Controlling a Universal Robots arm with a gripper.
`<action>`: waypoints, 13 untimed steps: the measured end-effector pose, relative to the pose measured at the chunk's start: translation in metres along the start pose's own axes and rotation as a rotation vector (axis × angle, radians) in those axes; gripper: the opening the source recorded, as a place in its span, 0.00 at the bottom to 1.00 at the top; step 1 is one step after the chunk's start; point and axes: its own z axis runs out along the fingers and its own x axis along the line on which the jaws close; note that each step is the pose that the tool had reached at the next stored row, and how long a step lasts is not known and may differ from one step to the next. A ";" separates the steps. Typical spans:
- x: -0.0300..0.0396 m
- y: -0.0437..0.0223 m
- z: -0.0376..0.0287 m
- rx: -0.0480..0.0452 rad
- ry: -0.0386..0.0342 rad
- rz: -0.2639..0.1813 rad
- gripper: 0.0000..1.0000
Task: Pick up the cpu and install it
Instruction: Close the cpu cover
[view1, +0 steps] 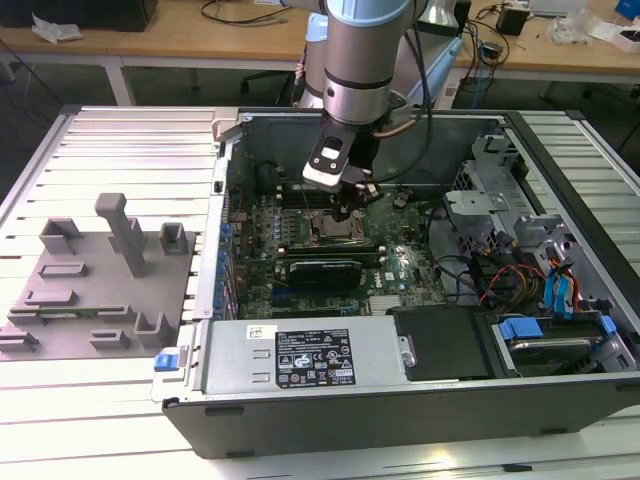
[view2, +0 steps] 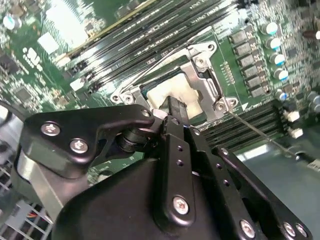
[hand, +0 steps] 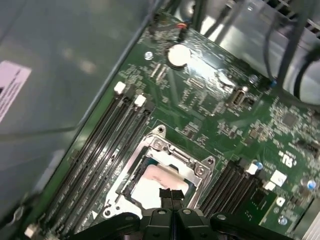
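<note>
Slatted counter (view1: 120, 135) carries the open computer case (view1: 400, 420) I'm working in. My fingers (hand: 165, 194) are pressed together, their tips seemingly touching the pale top of the cpu (hand: 152, 182), which lies flat inside the socket frame (hand: 165, 145). I judge it thin, stiff, light and fragile underneath, best taken by opposite edges. In the exterior view the power supply (view1: 240, 360) sits at six o'clock from the socket.
</note>
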 end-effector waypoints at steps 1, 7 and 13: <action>0.0000 0.0000 0.0000 -0.0004 -0.0002 -0.018 0.11; 0.0000 0.0000 0.0002 -0.0047 -0.0024 -0.182 0.11; 0.0000 0.0000 0.0004 -0.0102 -0.0052 -0.392 0.11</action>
